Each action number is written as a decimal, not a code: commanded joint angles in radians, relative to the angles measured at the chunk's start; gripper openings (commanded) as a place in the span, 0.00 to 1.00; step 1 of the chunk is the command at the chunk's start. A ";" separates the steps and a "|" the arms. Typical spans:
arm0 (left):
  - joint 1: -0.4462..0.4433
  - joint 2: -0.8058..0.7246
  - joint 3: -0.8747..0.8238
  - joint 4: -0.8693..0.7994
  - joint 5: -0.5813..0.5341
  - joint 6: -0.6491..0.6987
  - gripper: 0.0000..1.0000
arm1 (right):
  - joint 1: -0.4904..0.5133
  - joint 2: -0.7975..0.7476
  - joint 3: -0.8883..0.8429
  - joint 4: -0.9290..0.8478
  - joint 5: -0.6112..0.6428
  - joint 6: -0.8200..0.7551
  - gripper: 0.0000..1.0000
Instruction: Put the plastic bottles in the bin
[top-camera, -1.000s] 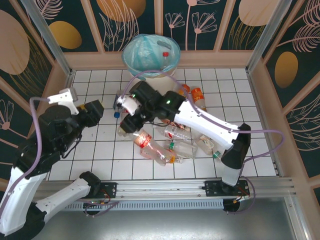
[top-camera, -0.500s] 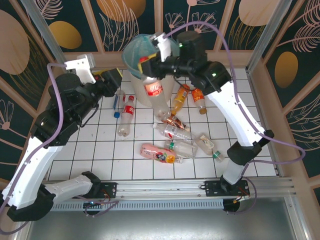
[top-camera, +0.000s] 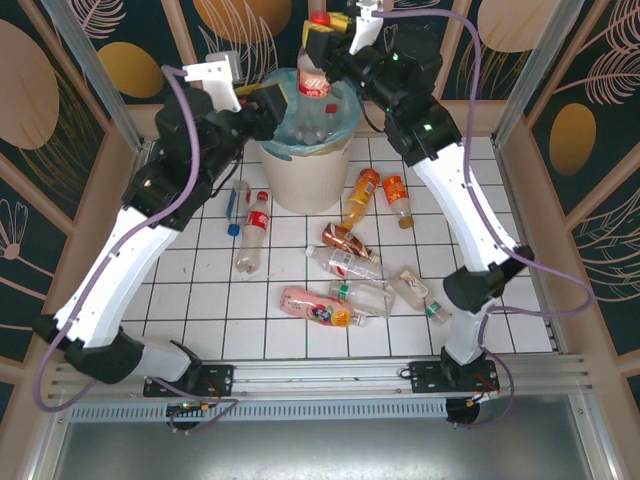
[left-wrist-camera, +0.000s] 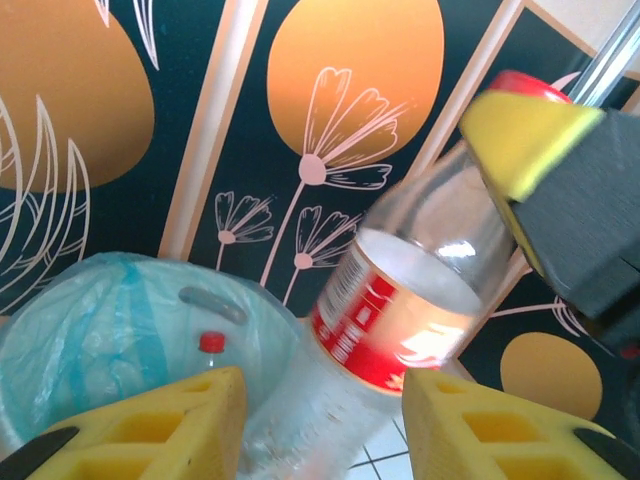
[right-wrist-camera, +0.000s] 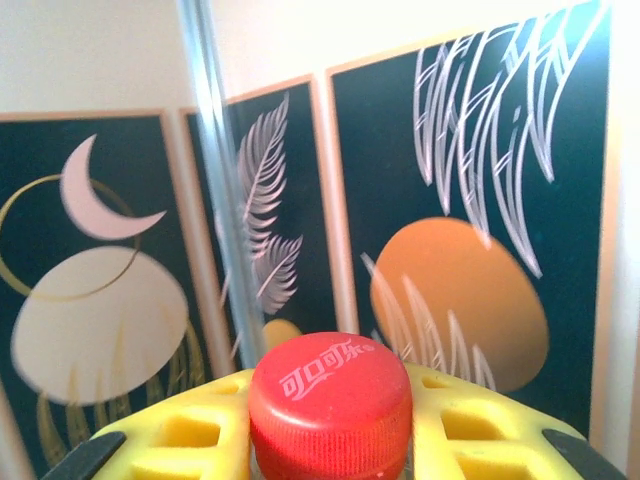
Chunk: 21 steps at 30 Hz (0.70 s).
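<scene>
White tiled tabletop (top-camera: 200, 300), bin (top-camera: 290, 185) at twelve o'clock. My right end effector (top-camera: 318, 35) is clamped on a red-label bottle (top-camera: 314, 78) by its cap, above the bin (not yet dropped). The left end effector (top-camera: 272, 100) is partly open, seemingly empty. At least one capped bottle (top-camera: 330, 108) lies inside; about nine loose bottles (top-camera: 335, 310) remain.

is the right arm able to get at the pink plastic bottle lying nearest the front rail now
Likely not yet: the right claw is shut on a red-capped clear plastic bottle above the round off-white plastic bin. The pink plastic bottle lies uncovered on the white tiles.
</scene>
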 joint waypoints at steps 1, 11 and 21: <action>0.003 0.046 0.059 0.058 -0.019 0.038 0.46 | -0.028 0.119 0.090 0.116 0.032 0.014 0.09; 0.002 0.118 0.056 0.083 -0.039 0.065 0.48 | -0.040 0.377 0.156 0.163 -0.108 0.108 0.16; 0.002 0.100 -0.019 0.100 -0.046 0.058 0.51 | -0.066 0.485 0.124 0.112 -0.132 0.129 0.30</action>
